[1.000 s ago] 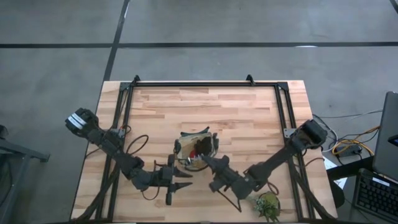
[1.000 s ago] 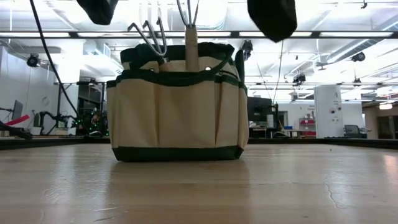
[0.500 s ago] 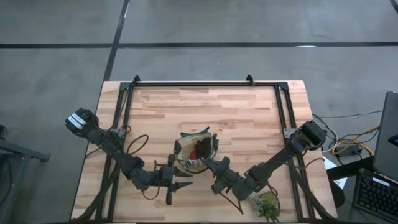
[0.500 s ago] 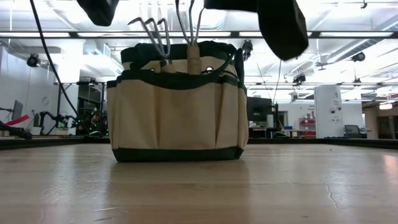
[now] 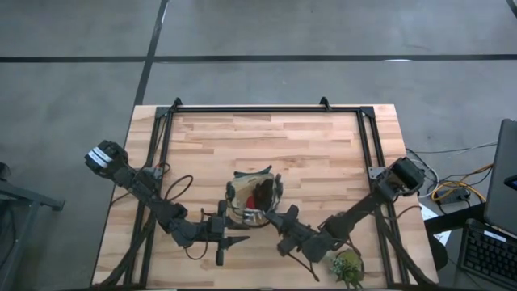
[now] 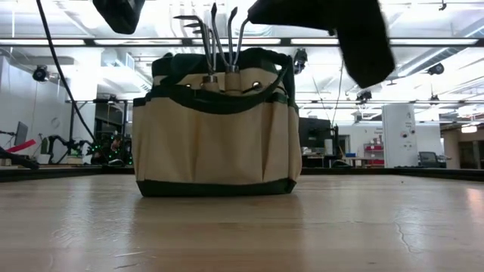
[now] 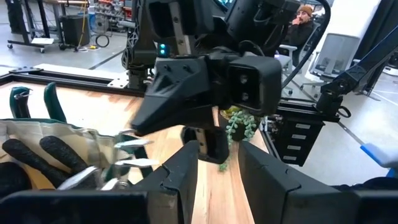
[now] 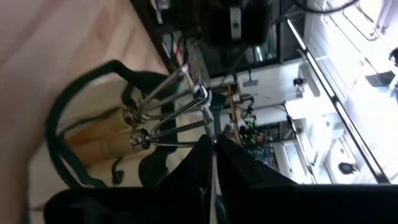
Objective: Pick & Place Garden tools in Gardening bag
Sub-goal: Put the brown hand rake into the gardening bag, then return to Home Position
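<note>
The tan gardening bag (image 6: pixel 215 128) with its dark green rim stands upright on the table, near the middle (image 5: pixel 236 192). Two wooden-handled fork tools (image 8: pixel 152 124) stand in it, with their metal tines (image 6: pixel 219 34) sticking up above the rim. A red-and-black glove (image 5: pixel 260 194) lies inside the bag. My right gripper (image 5: pixel 266 212) is shut, at the bag's near right rim, just beside the tine ends (image 8: pixel 200 99). My left gripper (image 5: pixel 240 235) is open and empty, just near of the bag. My right gripper has its shut fingertips (image 8: pixel 208 144) right beside the fork tools' tine ends (image 8: pixel 200 99), coming slanting from the table's near right. I cannot tell whether they touch the tines.
A small green leafy plant (image 5: pixel 347 267) stands at the table's near right corner, behind my right arm; it also shows in the left wrist view (image 7: pixel 239 124). A black frame (image 5: pixel 266 108) runs along the table's far and side edges. A person sits in the room beyond (image 7: pixel 303 15).
The right-hand fork tool has sunk deeper into the bag: its wooden handle has dropped below the rim and its tines now stand close beside the other tool's. My right gripper has drawn back a little toward the table's near right edge.
</note>
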`<action>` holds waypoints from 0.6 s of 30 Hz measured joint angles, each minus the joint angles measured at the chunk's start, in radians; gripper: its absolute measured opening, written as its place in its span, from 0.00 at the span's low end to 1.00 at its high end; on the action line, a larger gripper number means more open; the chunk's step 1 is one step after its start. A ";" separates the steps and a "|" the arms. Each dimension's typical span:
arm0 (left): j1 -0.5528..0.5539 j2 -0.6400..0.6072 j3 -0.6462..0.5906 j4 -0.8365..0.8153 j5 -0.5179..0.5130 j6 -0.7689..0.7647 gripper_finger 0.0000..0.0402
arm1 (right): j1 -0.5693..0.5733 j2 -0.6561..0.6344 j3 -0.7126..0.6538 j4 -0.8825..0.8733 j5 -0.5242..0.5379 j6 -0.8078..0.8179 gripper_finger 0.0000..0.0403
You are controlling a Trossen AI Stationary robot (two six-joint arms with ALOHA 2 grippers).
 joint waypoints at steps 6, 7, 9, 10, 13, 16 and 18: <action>0.000 0.000 0.000 -0.002 0.000 0.000 0.30 | 0.002 -0.001 0.000 -0.007 -0.015 0.027 0.08; 0.000 0.000 0.000 -0.002 0.000 0.000 0.30 | 0.002 -0.001 0.000 -0.014 -0.016 0.035 0.10; 0.000 0.000 0.000 -0.002 0.000 0.000 0.30 | 0.000 -0.001 0.000 -0.031 -0.019 0.061 0.14; 0.000 0.000 0.000 -0.002 0.000 0.000 0.30 | -0.002 -0.001 0.000 -0.035 -0.021 0.069 0.17; 0.000 0.000 0.000 -0.002 0.000 0.000 0.30 | -0.001 -0.001 -0.001 -0.035 -0.022 0.075 0.24; 0.000 0.000 0.000 -0.002 0.000 0.000 0.30 | -0.003 -0.001 0.000 -0.036 -0.021 0.097 0.31; 0.000 0.000 0.000 -0.002 0.000 0.000 0.30 | -0.005 -0.003 -0.001 -0.036 -0.014 0.120 0.34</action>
